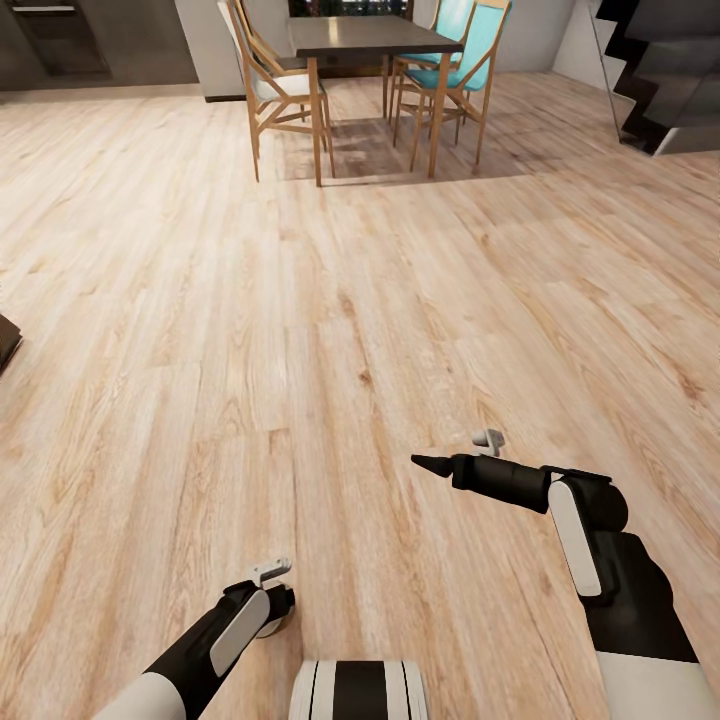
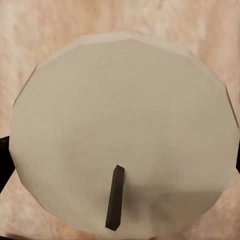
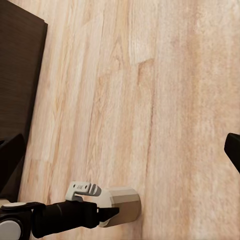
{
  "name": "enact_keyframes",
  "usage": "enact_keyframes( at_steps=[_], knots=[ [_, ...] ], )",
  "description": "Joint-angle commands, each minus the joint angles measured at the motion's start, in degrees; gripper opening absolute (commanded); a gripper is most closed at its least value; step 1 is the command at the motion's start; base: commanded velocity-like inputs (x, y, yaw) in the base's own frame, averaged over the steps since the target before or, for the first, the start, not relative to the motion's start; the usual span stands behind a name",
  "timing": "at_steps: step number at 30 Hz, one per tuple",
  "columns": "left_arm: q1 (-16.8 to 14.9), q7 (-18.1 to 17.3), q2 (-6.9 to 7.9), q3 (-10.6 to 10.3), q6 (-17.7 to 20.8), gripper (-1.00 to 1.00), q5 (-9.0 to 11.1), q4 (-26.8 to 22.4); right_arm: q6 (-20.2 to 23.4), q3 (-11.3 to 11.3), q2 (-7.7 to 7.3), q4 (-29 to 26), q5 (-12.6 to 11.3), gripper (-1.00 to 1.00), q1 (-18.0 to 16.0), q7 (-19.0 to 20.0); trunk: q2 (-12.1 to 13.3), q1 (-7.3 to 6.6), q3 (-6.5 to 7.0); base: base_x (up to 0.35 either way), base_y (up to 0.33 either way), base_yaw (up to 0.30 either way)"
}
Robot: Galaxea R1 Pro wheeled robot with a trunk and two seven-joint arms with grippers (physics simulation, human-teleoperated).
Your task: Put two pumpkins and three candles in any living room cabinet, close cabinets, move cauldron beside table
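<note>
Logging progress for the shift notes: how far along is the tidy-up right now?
Nothing visibly finished. In hand: the left hand is shut on a candle, wick up, over the wood floor. The right hand carries nothing. A dark cabinet corner shows nearby. Stowing, closing and the cauldron step remain.

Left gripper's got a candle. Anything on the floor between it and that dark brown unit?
Nothing visible does. In the right wrist view, bare plank floor lies between the candle held in the left gripper and the dark-brown unit.
</note>
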Motion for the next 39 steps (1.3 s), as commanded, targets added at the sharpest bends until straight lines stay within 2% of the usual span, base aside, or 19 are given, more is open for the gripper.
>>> enact_keyframes(
  at_steps=[1,3,20,24,33,37,39],
  knots=[
    [-0.03,0.43,0.05,-0.25,0.16,-1.00,0.28,-0.10,0.26,-0.07,0.00,-0.03,0.24,1.00,-0.04,0.38,-0.02,-0.01,-0.04,0.000,0.000,0.000],
    [-0.03,0.41,0.05,-0.25,0.15,-1.00,0.28,-0.10,0.26,-0.07,0.01,-0.01,0.24,1.00,-0.04,0.38,-0.02,-0.01,-0.04,0.000,0.000,0.000],
    [-0.03,0.14,0.16,-0.25,0.24,-1.00,0.38,-0.21,0.26,-0.20,-0.01,0.10,0.17,1.00,-0.04,0.38,0.21,-0.45,3.73,0.000,0.000,0.000],
    [-0.03,0.04,0.39,0.01,0.57,-1.00,0.53,-2.33,0.24,-0.24,-0.01,0.24,0.16,1.00,-0.04,0.38,0.26,-0.55,4.61,0.000,0.000,0.000],
    [-0.01,0.09,2.96,0.41,2.11,-1.00,2.17,-6.41,0.12,-0.33,-0.09,0.44,0.17,1.00,-0.04,0.38,0.38,-0.78,6.61,0.000,0.000,0.000],
    [0.07,0.29,3.92,0.45,7.55,-1.00,4.17,-10.68,0.20,-0.40,-0.11,0.44,0.14,1.00,-0.04,0.38,0.44,-0.89,7.49,0.000,0.000,0.000],
    [0.17,0.36,4.45,0.50,8.30,-1.00,4.47,-12.01,0.26,-0.43,-0.15,0.37,0.06,1.00,-0.04,0.41,0.47,-0.94,7.94,0.000,0.000,0.000]
  ],
)
